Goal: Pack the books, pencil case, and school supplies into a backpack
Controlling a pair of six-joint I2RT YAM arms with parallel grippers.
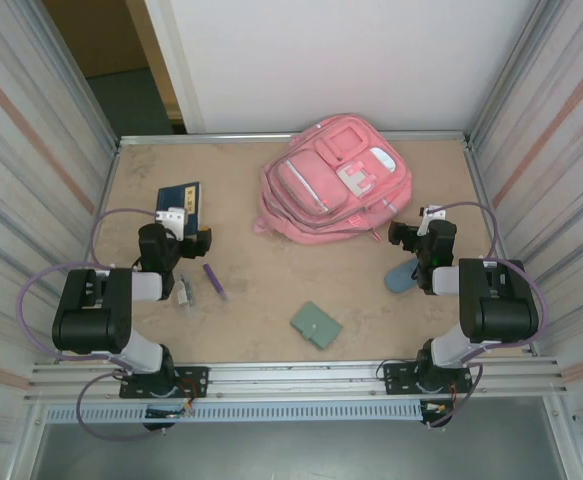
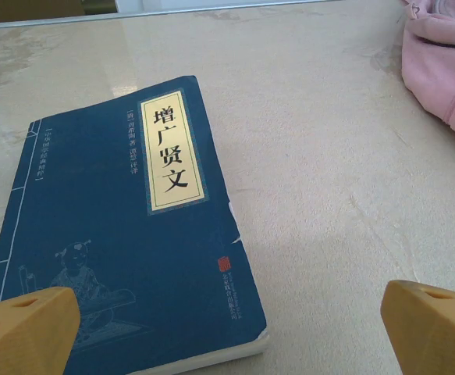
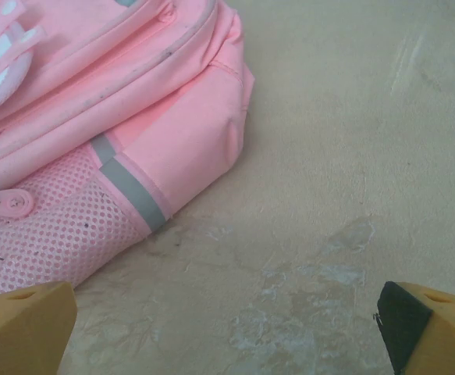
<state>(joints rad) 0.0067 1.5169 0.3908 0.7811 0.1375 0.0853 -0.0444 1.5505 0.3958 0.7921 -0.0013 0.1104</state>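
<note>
Left gripper, right gripper spread wide, empty. Book likely light, thin, bendy; pinch spine edge.

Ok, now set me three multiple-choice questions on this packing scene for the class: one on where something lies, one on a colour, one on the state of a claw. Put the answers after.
1. Seen from the top camera, where does the blue book lie?
A) on the table, left of the pink backpack
B) on top of the backpack
C) between the arm bases at the near edge

2. What colour is the pen on the table?
A) red
B) purple
C) yellow

3. How does the left claw stand?
A) shut on the book
B) shut on the pen
C) open, holding nothing

Answers:
1 A, the book lies flat well to the backpack's left, apart from it.
2 B, it shows purple against the tan table.
3 C, in the left wrist view its jaws stand wide apart with nothing gripped.
</note>
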